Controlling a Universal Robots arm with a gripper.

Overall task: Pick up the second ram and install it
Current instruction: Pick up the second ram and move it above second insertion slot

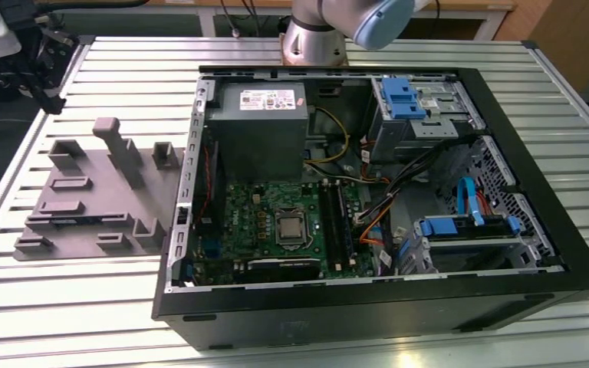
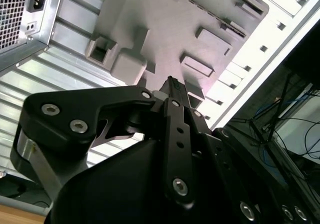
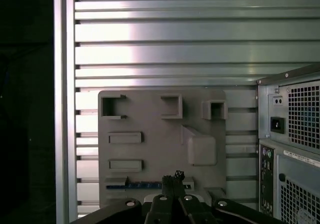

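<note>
At the exterior view's left, a gray holder (image 1: 105, 203) lies on the slatted table (image 1: 141, 69); the second ram (image 1: 74, 221), a thin dark strip, sits in a slot in its lower half. Centre to right stands an open computer case (image 1: 376, 307). In the first wrist view the gripper (image 3: 173, 180) has its fingers pinched together, holding nothing.
</note>
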